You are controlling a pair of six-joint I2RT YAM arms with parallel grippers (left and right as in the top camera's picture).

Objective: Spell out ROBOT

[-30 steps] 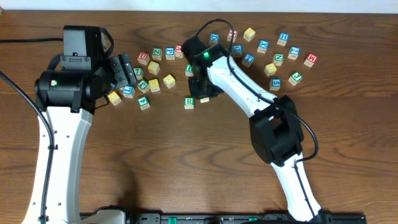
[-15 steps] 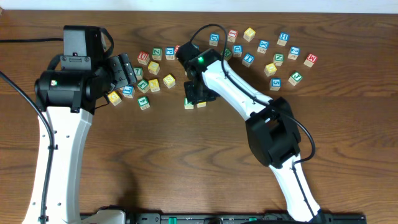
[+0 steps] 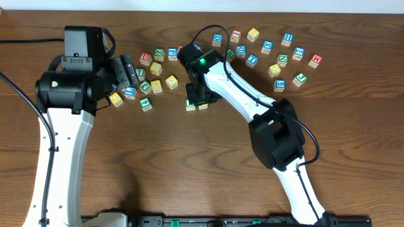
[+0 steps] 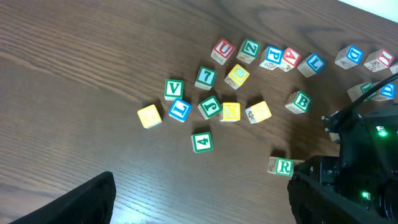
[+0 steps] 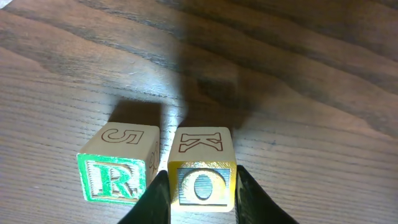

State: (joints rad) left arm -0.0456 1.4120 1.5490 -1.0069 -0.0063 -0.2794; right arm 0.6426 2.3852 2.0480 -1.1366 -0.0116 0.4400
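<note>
In the right wrist view a green-lettered R cube (image 5: 115, 177) stands on the wood, with a yellow O cube (image 5: 202, 180) just to its right across a thin gap. My right gripper (image 5: 202, 202) is shut on the O cube, one finger against each side. From overhead the R (image 3: 190, 105) and O (image 3: 203, 104) sit side by side under my right gripper (image 3: 201, 98). My left gripper (image 3: 126, 74) hangs open and holds nothing. Its wrist view shows the R (image 4: 283, 166), a green B cube (image 4: 301, 101) and plain yellow cubes (image 4: 149, 116) (image 4: 258, 112).
A cluster of other letter cubes (image 3: 148, 75) lies beside my left gripper. More cubes (image 3: 281, 57) are scattered at the back right. A black cable (image 3: 211, 28) loops over the far cubes. The right arm (image 3: 240, 94) crosses the middle of the table.
My right gripper moved left and toward the front with the O cube, bringing it in beside the R. The left arm has not moved.
</note>
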